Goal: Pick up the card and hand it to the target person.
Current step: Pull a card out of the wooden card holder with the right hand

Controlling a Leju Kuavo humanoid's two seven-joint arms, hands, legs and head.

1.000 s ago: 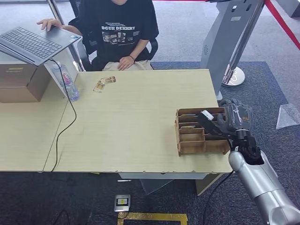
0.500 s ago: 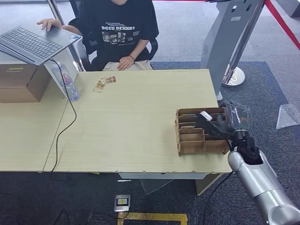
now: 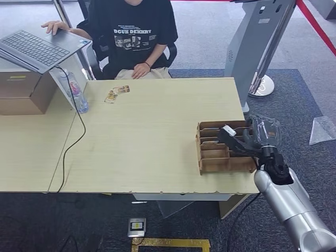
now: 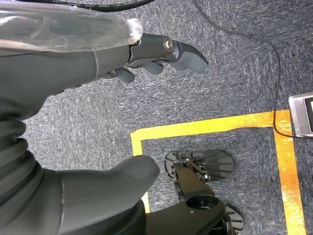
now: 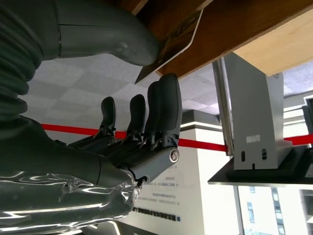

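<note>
A wooden card rack (image 3: pixel 222 149) stands at the right end of the table (image 3: pixel 150 136). My right hand (image 3: pixel 243 139) reaches over the rack from the right. In the right wrist view a card (image 5: pixel 173 41) sticks out of the wooden rack (image 5: pixel 236 24), with the thumb (image 5: pixel 122 41) and fingertips close to it but not pinching it. The card is still at the rack. The target person (image 3: pixel 133 31) in a black T-shirt sits at the far side. My left hand (image 4: pixel 110 63) hangs over the carpet, fingers apart and holding nothing.
Two loose cards (image 3: pixel 117 93) lie near the person. A water bottle (image 3: pixel 74 90), a laptop (image 3: pixel 38 47) on a cardboard box (image 3: pixel 23 92) and a black cable (image 3: pixel 75 136) are on the left. A grey stand (image 3: pixel 257 47) rises beyond the table's right end.
My right hand has crept a little to the left, further over the rack. The person and the things on the table have not moved.
</note>
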